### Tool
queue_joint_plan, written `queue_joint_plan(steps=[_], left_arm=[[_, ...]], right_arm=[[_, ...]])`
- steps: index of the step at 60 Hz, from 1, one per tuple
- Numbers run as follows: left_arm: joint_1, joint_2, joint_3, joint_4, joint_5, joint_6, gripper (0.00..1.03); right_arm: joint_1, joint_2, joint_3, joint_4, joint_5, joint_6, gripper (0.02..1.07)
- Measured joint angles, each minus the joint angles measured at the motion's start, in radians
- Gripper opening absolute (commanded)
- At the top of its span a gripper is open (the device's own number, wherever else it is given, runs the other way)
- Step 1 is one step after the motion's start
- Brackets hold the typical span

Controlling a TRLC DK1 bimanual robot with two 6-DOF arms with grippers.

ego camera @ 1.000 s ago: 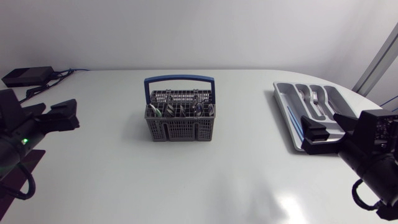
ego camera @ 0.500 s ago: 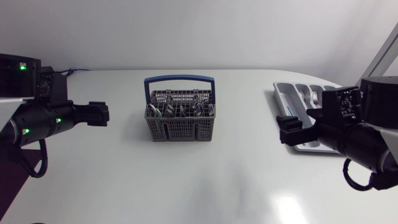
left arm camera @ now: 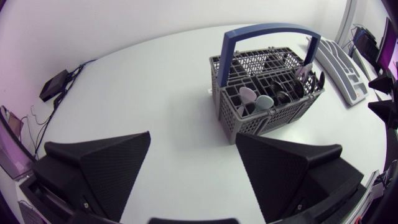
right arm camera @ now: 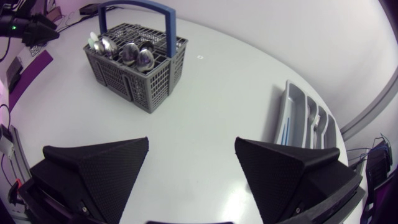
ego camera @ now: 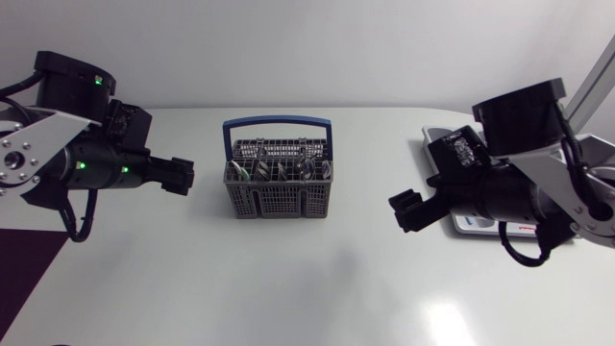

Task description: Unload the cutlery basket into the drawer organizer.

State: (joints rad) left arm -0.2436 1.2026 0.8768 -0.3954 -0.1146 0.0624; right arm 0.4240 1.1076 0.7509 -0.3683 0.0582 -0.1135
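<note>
The left end effector (ego camera: 183,176) hangs above the white surface (ego camera: 288,279), just left of the cutlery basket (ego camera: 279,187) and apart from it. In the left wrist view its two wedge fingers (left arm camera: 109,168) stand wide apart with nothing between them, and the basket lies ahead of them. The grey basket stands upright near the middle of the surface with its blue handle (ego camera: 277,123) arched over it. Spoons (right arm camera: 134,55) and other cutlery stand in its compartments. To the right of the basket, well apart from it, the right end effector (ego camera: 408,211) hovers with its fingers (right arm camera: 286,168) likewise spread and holding nothing. The drawer organizer (right arm camera: 298,124) lies near the surface's right edge, partly hidden under the right arm (ego camera: 519,183). A small label (ego camera: 519,229) on that arm is too small to read.
</note>
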Motion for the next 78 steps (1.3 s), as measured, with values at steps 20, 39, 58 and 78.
queue_joint_plan(steps=[20, 39, 58, 78], left_arm=[[0.0, 0.128, 0.107, 0.003, 0.032, 0.072, 0.94], [-0.002, 0.269, 0.198, -0.013, 0.051, 0.158, 0.91], [-0.04, 0.309, 0.302, -0.042, 0.055, 0.143, 0.91], [-0.081, 0.347, 0.356, -0.113, 0.055, 0.122, 0.91]], right_arm=[[0.022, 0.15, 0.092, -0.049, -0.101, -0.026, 1.02], [0.06, 0.263, 0.156, -0.056, -0.122, -0.056, 1.02], [0.09, 0.329, 0.192, -0.056, -0.114, -0.068, 1.02], [0.1, 0.347, 0.212, -0.059, -0.109, -0.071, 1.02]])
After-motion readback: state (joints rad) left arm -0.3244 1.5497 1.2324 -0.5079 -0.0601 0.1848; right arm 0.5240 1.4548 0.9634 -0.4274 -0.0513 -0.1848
